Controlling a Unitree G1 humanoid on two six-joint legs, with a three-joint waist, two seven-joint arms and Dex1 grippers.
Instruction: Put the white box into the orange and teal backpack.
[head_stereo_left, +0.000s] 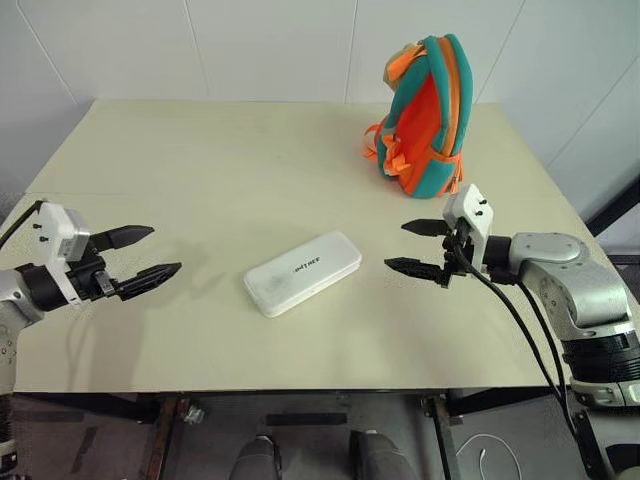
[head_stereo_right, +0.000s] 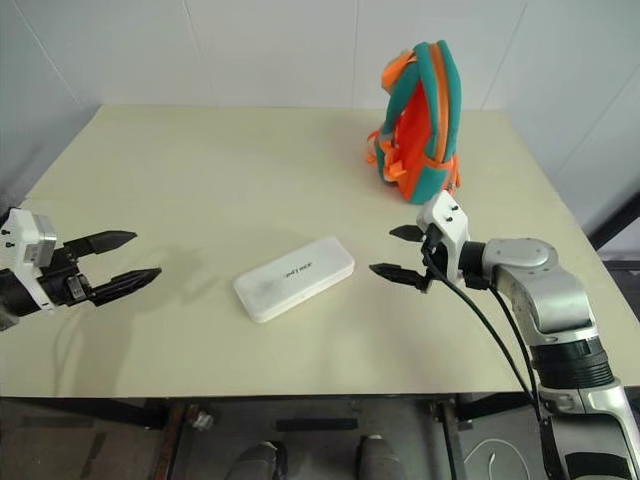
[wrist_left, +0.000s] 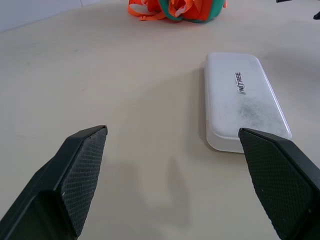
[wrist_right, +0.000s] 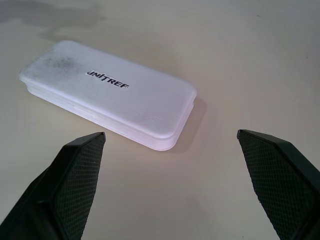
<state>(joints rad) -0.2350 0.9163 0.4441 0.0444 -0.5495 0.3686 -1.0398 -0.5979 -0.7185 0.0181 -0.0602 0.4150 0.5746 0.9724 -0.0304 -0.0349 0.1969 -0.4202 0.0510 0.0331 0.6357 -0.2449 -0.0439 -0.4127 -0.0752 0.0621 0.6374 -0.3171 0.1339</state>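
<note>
Cream desk (head_stereo_left: 200, 180): white box (head_stereo_left: 303, 272) flat between spread left pincer (head_stereo_left: 147, 256) and right pincer (head_stereo_left: 420, 247).
Risk: the low box may skid from a pinch; the orange and teal backpack (head_stereo_left: 428, 115) may topple.

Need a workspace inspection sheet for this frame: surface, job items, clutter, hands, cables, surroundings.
Surface: pale table, faint smudges, otherwise bare.
Job's things: white box lies flat near the table's middle, lid shut, dark lettering on top, grey scuffing at one end. Orange and teal backpack stands upright at the far right of the table, apart from the box; whether it is unzipped cannot be told.
Clutter: nothing seen.
Hands: left hand open, left of the box, holding nothing. Right hand open, right of the box, holding nothing.
Cables: black cable hangs from the right wrist along the arm.
Surroundings: white wall behind the table; dark floor below the front edge.
</note>
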